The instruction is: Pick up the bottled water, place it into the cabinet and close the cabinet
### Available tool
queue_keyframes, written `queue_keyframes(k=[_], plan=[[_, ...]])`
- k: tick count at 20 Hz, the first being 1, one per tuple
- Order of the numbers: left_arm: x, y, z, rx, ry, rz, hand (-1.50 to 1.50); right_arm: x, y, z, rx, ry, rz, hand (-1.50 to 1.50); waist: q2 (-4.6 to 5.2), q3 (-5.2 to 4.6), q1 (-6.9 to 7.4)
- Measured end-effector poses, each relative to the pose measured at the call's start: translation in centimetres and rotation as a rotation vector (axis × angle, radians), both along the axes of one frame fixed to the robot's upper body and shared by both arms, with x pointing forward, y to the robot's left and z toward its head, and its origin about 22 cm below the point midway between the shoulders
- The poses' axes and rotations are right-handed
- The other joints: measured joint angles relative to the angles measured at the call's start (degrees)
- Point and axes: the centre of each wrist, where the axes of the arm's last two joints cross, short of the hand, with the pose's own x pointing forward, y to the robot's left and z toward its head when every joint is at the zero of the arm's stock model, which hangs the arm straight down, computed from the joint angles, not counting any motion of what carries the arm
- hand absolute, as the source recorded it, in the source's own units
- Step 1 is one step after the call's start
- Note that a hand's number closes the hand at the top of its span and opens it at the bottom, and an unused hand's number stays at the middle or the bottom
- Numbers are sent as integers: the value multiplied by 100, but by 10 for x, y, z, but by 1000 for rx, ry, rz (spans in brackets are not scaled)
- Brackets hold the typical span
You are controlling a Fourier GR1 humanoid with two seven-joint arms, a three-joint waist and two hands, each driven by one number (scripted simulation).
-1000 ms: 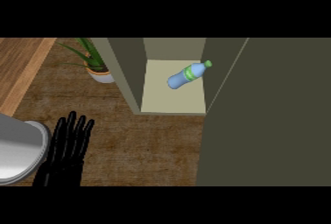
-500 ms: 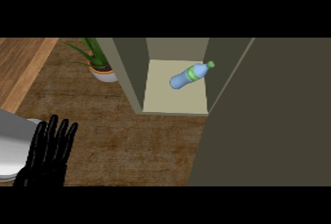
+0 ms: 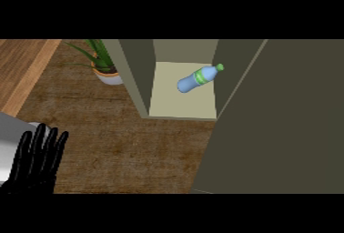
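Low in the left corner, black against the wood: the left hand [image 3: 37,159], flat and relaxed, fingers straight and side by side, tips pointing up the view, nothing held. Just behind it at the left edge, a pale grey rounded surface [image 3: 12,136], partly covered by the hand; hard to say what. Under and around, a dark brown wooden counter [image 3: 121,145], with a lighter wooden strip [image 3: 23,68] slanting along the upper left. Farther up, just beside the cabinet's left wall, a potted plant [image 3: 102,63]: long green leaves, white pot with an orange rim. Right of that, well apart from the hand, the cabinet [image 3: 138,77], olive-grey, standing open, its pale shelf floor in plain sight. On that floor, the bottled water [image 3: 197,79], lying on its side at a slant, blue body with a green label band, green cap toward the upper right, near the inner right wall. Along the right side, the cabinet's door [image 3: 282,127], swung wide, a large dark olive panel filling most of that half of the view.
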Motion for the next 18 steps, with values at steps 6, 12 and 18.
queue_keyframes(k=[6, 12, 18], plan=[[-3, 6, 0, -1, -4, -22, -150, 3, 2, 5, -41, -53, 41, 150, 31, -7, 73], [-4, 10, 0, 0, -12, -33, -150, 6, 3, 7, -65, -79, 66, 150, 67, -14, 170], [-4, 16, 3, -3, -19, -35, -150, 7, 2, 7, -55, -72, 69, 150, 110, -12, 264]])
